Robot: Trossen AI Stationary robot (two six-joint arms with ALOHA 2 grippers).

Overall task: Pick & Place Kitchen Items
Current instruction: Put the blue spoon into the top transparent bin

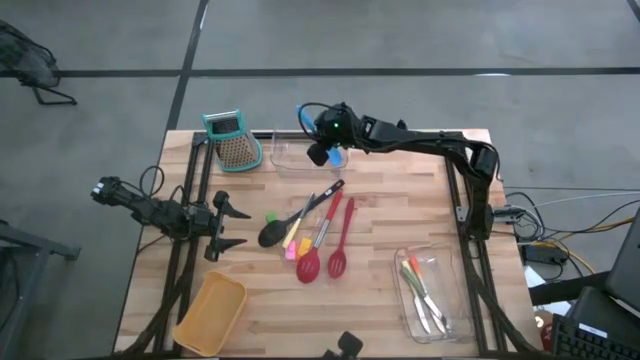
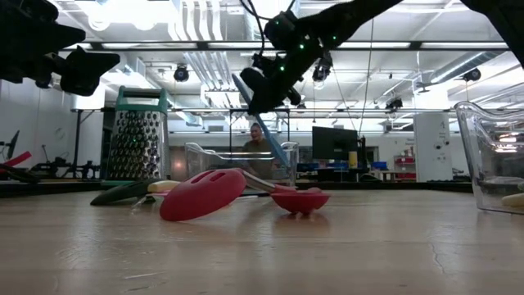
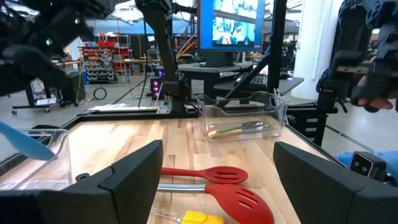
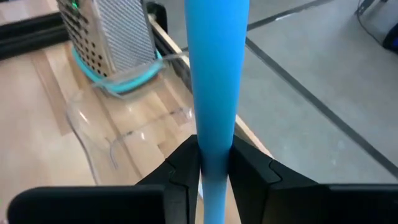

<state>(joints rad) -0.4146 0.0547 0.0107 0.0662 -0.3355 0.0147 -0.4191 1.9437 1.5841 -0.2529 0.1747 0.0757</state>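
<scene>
My right gripper (image 1: 325, 150) hangs over the table's far edge, shut on a blue utensil (image 2: 268, 131). The utensil slants down over the right end of a clear bin (image 1: 293, 153). Mid-table lie the other kitchen items: a black ladle (image 1: 275, 232), two red spoons (image 1: 310, 265), a yellow and a pink piece (image 1: 293, 245) and a green piece (image 1: 271, 216). My left gripper (image 1: 225, 228) waits open at the table's left side, level, its fingers (image 3: 134, 177) apart with nothing between them. My right gripper pinches the blue utensil's flat handle (image 4: 216, 146) between its two fingers (image 4: 183, 168). The fingers slant down from the table's right side, and the handle runs on past the fingertips. The utensil is lifted clear and tilted, its lower end (image 2: 281, 157) at the clear bin's rim height.
A teal-topped metal grater (image 1: 232, 140) stands left of the clear bin at the far edge. A yellow-orange bin (image 1: 212, 312) sits at the near left. A second clear bin (image 1: 432, 292) at the near right holds several utensils.
</scene>
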